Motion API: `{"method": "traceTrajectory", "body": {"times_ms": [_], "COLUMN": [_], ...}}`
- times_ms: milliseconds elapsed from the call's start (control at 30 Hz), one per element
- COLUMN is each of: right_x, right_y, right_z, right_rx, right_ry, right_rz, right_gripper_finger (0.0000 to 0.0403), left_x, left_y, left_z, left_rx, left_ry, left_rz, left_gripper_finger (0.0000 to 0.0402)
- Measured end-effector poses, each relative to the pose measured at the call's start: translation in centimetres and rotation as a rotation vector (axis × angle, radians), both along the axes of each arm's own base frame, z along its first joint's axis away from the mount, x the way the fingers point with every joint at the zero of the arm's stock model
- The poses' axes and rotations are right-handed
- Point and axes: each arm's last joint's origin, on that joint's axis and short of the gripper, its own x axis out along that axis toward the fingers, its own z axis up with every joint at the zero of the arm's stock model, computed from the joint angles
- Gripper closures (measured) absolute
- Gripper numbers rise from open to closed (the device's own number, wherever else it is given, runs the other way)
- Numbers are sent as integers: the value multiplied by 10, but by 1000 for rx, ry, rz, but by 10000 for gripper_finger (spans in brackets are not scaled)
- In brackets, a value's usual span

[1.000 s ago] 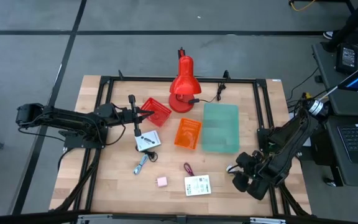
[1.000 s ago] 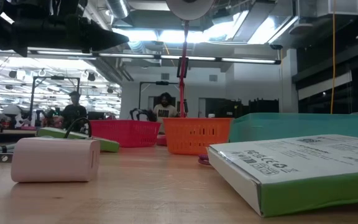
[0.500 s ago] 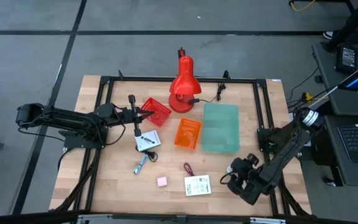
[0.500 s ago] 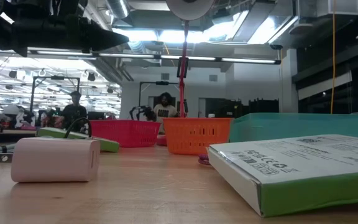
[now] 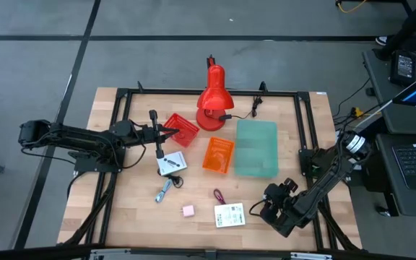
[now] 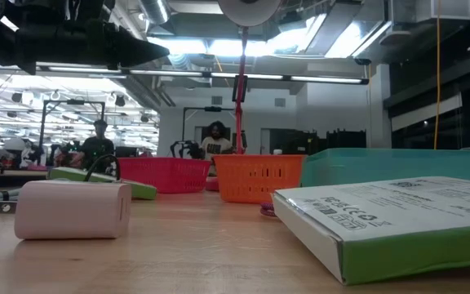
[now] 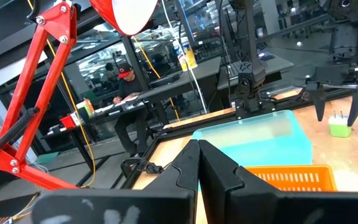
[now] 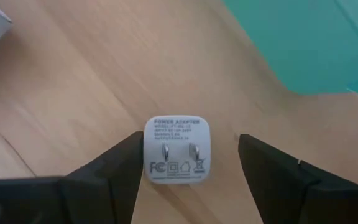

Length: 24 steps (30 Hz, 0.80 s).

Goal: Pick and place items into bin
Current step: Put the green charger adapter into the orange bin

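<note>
A white power adapter (image 8: 178, 149) lies on the wood near the table's right front, prongs up. My right gripper (image 8: 188, 165) points steeply down over it, open, one finger on each side. In the high view the gripper (image 5: 266, 209) covers the adapter. A white printed box (image 5: 230, 214), a pink cube (image 5: 188, 211), a maroon cord loop (image 5: 217, 195), a small blue-silver piece (image 5: 165, 190) and a white box with a black cable (image 5: 170, 165) lie on the table. My left gripper (image 5: 157, 139) waits level at the left, shut. My right gripper straddles the adapter from above, its fingers slanting down. One finger (image 8: 120, 165) shows right beside the adapter's edge (image 8: 148, 152), and I cannot tell whether it touches. The other finger (image 8: 263, 162) stands apart from it. The adapter rests flat on the table.
A teal bin (image 5: 256, 147), an orange basket (image 5: 218, 154) and a red basket (image 5: 182, 128) stand mid-table, with a red desk lamp (image 5: 211, 97) behind them. A black frame rail (image 5: 309, 155) runs along the right side. People sit in the room beyond.
My right gripper has sunk toward the table and shifted toward the table's left, toward the white printed box. It has tipped further downward and stayed open. No object has moved.
</note>
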Motion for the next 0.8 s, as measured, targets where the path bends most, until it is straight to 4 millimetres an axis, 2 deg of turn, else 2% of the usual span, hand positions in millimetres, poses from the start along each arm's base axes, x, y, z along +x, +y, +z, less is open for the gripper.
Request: {"method": "traceTrajectory", "body": {"times_ms": [567, 667, 800], "right_x": [11, 11, 11], "right_y": [-4, -5, -5], "right_z": [-15, -15, -15], "right_rx": [-35, -35, -33], "right_ry": [31, 32, 35], "right_rz": [-13, -13, -13], "right_gripper_finger": [166, 187, 236], "left_x": [0, 0, 0], "left_y": [0, 0, 0], "left_z": [0, 0, 0], "left_rx": [0, 0, 1], "left_ry": [0, 0, 0], "left_rz": [0, 0, 0], "left_gripper_finger": [398, 398, 398]}}
